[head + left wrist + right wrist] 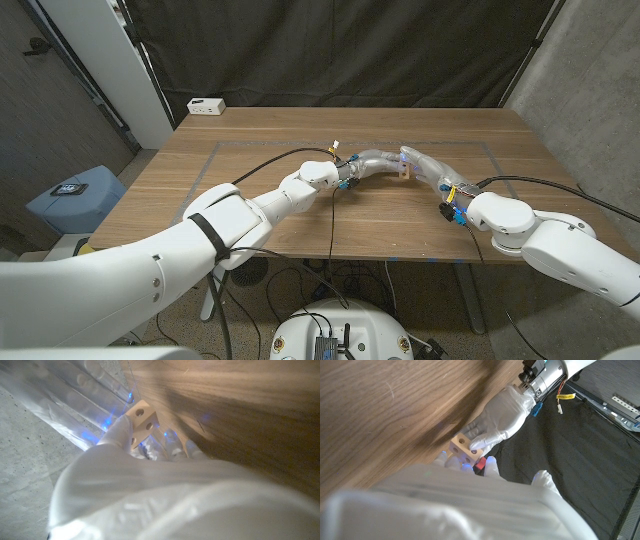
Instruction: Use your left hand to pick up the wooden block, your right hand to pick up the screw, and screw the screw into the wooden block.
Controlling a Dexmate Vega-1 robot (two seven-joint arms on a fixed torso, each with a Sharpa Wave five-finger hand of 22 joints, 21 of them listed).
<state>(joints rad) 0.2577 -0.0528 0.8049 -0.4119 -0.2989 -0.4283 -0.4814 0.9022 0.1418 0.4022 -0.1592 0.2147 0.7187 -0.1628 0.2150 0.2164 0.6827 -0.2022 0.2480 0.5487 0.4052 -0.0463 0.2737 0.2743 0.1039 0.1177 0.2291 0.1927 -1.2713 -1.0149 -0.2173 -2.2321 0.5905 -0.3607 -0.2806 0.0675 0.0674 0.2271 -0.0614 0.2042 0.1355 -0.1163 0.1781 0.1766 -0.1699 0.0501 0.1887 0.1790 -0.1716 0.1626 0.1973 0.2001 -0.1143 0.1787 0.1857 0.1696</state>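
- Arms first: I count two, one coming in from each near corner of the head view and meeting above the middle of the wooden table (300, 215).
- My right hand (428, 166) has its fingers by one red piece, which I take for the screw (480, 463); it sits at that hand's fingertips, right against the block. I cannot tell for sure whether the fingers actually clamp it.
- My left hand (366, 163) pinches one wooden block (405, 172), with the thumb laid over one face and the other fingers behind it.
- From the left wrist view the block (142, 419) shows two round holes on the face toward the camera; the right wrist view shows the block (462, 446) with at least one hole on top.
- Both hands meet at the block, held up off the tabletop near the centre of a faint rectangle marked on the wood.
- Farther back, one small white box (206, 105) rests at the table's far left corner.
- Off the table's left side stands one blue bin (72, 200) with a dark device on its lid.
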